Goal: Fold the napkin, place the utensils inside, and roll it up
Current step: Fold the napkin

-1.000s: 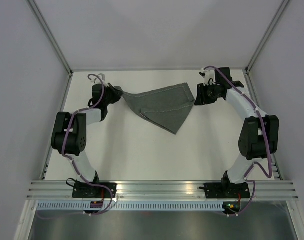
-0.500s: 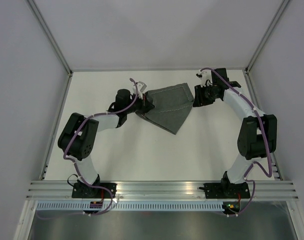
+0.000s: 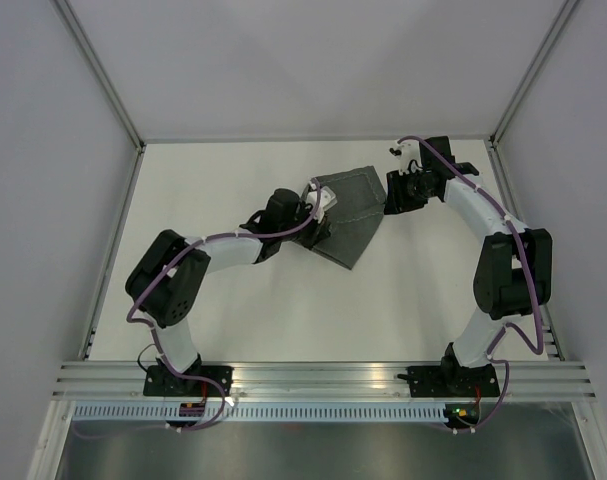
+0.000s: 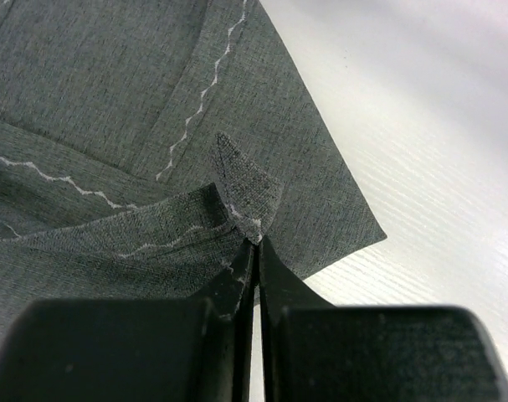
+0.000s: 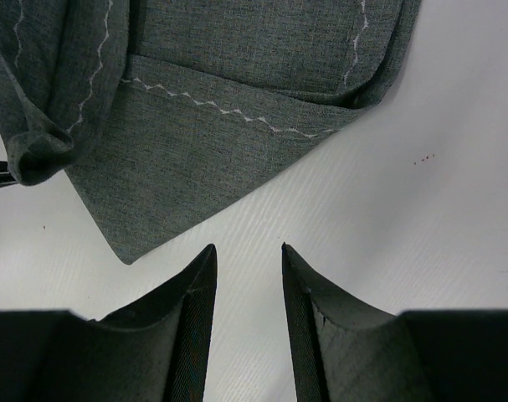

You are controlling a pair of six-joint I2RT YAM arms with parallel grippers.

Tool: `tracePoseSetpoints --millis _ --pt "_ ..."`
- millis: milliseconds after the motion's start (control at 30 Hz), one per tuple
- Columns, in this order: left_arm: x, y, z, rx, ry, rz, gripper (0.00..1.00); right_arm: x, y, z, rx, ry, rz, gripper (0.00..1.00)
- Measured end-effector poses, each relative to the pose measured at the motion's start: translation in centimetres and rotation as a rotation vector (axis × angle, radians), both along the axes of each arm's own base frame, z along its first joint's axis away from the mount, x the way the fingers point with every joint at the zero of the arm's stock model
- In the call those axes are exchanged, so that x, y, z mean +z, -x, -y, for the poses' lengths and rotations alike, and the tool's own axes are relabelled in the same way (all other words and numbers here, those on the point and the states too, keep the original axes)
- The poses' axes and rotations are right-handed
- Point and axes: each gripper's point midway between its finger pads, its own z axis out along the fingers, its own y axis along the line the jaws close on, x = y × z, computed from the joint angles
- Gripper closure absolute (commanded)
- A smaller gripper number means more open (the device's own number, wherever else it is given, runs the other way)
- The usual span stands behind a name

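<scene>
The dark grey napkin (image 3: 351, 218) with pale zigzag stitching lies partly folded on the white table at the back centre. My left gripper (image 3: 320, 204) is shut on one napkin corner (image 4: 247, 188) and holds it over the rest of the cloth (image 4: 111, 92); the jaws (image 4: 255, 243) are pressed together on the fabric. My right gripper (image 3: 391, 197) is open and empty, just off the napkin's right edge. In the right wrist view its fingertips (image 5: 247, 248) stand over bare table, a little short of the napkin (image 5: 228, 100). No utensils are in view.
The white table (image 3: 283, 290) is bounded by white walls and a metal frame post (image 3: 103, 75). An aluminium rail (image 3: 323, 378) with both arm bases runs along the near edge.
My left arm has swung to the right, carrying the napkin's left corner over the cloth, so the napkin looks narrower. The right arm has hardly moved.
</scene>
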Motion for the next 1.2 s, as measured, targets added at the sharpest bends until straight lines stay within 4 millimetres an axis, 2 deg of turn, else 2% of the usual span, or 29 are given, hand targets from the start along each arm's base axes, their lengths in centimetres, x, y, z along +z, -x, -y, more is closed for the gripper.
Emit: tracePoseSetpoints --millis 367,567,733,900,1100,1200 --pt "-1.2 2.1 1.7 -0.059 -0.116 0.044 0.96 -0.2 0.1 -0.2 0.004 0.007 -0.004 0.58" --pt "-2.5 2.9 2.2 -0.073 -0.161 0.045 0.82 -0.3 0.1 -0.2 0.004 0.017 -0.004 0.58" --pt "-2.8 3.5 2.8 -0.078 -0.177 0.053 0.67 -0.4 0.1 -0.3 0.004 0.021 -0.005 0.58" --pt "-3.3 4.0 3.4 -0.094 -0.178 0.053 0.63 -0.8 0.1 -0.4 0.009 0.025 -0.013 0.58" --pt "-5.1 4.5 4.0 -0.105 -0.191 0.027 0.61 -1.0 0.1 -0.3 0.012 0.03 -0.014 0.58" --pt "-4.6 4.3 4.4 -0.093 -0.165 0.03 0.55 -1.0 0.1 -0.3 0.012 0.035 -0.013 0.58"
